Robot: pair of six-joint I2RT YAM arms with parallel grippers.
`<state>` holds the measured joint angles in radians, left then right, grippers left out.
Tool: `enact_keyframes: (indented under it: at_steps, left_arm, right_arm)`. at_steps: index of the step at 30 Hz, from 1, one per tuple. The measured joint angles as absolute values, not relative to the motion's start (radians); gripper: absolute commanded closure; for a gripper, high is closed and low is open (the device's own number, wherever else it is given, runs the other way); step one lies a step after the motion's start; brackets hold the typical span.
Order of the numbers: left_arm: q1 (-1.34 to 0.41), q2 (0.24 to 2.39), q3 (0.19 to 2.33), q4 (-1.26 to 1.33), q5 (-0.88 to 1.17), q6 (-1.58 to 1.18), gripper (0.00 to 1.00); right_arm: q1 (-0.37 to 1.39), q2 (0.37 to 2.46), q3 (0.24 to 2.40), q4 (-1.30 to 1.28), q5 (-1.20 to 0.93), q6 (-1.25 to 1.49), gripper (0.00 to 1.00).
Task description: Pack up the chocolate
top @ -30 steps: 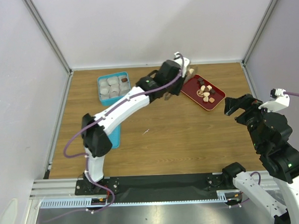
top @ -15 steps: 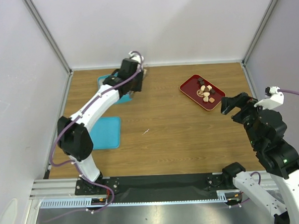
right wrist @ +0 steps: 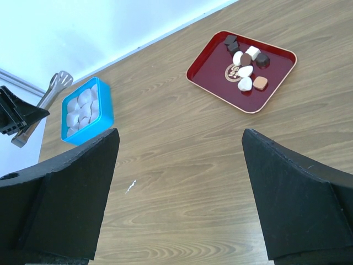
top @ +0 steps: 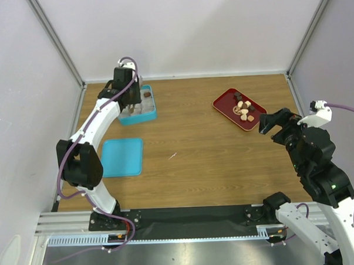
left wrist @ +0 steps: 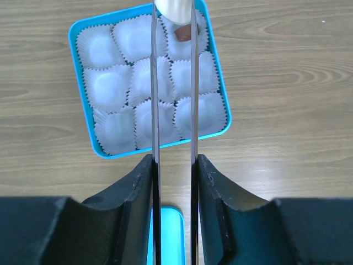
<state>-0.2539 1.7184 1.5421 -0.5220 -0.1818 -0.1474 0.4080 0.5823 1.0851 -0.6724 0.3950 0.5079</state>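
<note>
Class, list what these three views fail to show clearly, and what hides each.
Left wrist: the tips of the tongs and the pale piece between them run off the top edge.
Top: the left end effector covers part of the blue box.
Top: the chocolates on the red tray are too small to count.

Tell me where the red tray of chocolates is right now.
In the top view the red tray, chocolates on it, sits on the table's right side near the far edge, opposite the blue box on the left.
</note>
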Motion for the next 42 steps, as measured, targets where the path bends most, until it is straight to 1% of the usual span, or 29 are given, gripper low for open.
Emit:
enact_keyframes:
  at_steps: [9, 15, 19, 28, 36, 42]
  left_arm:
    - [-0.208, 1.728, 1.501, -0.510, -0.199, -0.159, 0.62]
    - [-0.181, 1.759, 1.501, -0.486, -0.199, -0.159, 0.60]
    - [-0.176, 1.792, 1.501, -0.467, -0.199, -0.159, 0.60]
    - [-0.173, 1.863, 1.501, -0.451, -0.187, -0.159, 0.55]
    - [-0.167, 1.878, 1.501, -0.441, -0.178, -0.157, 0.52]
    - [-0.167, 1.879, 1.501, -0.436, -0.178, -0.157, 0.51]
  right_arm:
    - [0.408, 0.583, 1.068, -0.661, 0.395, 0.506, 0.01]
    - [0.408, 0.584, 1.066, -0.660, 0.396, 0.500, 0.01]
    - [0.408, 0.584, 1.066, -0.660, 0.405, 0.495, 0.01]
    - [0.408, 0.584, 1.066, -0.657, 0.423, 0.472, 0.00]
    - [0.408, 0.592, 1.066, -0.653, 0.430, 0.469, 0.00]
    - [0.408, 0.593, 1.066, -0.653, 0.432, 0.469, 0.00]
